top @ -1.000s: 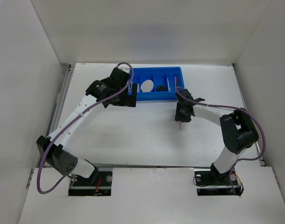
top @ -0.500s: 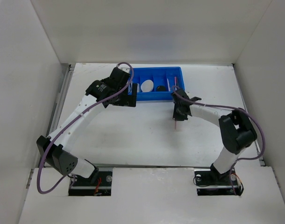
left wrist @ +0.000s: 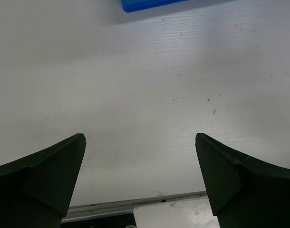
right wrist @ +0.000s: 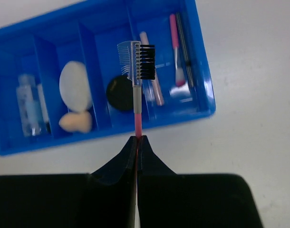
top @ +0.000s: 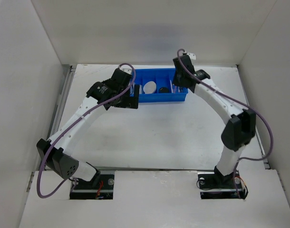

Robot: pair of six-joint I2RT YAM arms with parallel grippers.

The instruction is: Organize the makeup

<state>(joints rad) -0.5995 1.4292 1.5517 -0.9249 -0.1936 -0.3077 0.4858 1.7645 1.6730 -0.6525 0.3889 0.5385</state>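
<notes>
Where right fingers (right wrist: 121,161) pinch brow comb (right wrist: 137,95), handle end hidden, tray (right wrist: 54,138) cropped

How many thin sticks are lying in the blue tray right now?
3, side by side at the right end of the tray: a pale pencil, a pink brush, a dark pencil. The held comb may hide more.

Blue tray (top: 159,99), far centre of surface (top: 149,137): holds round cream puff (top: 149,87), round compact (top: 163,89). Left gripper (top: 130,100) just beside its left end; right gripper (top: 178,81) over its right end.
</notes>
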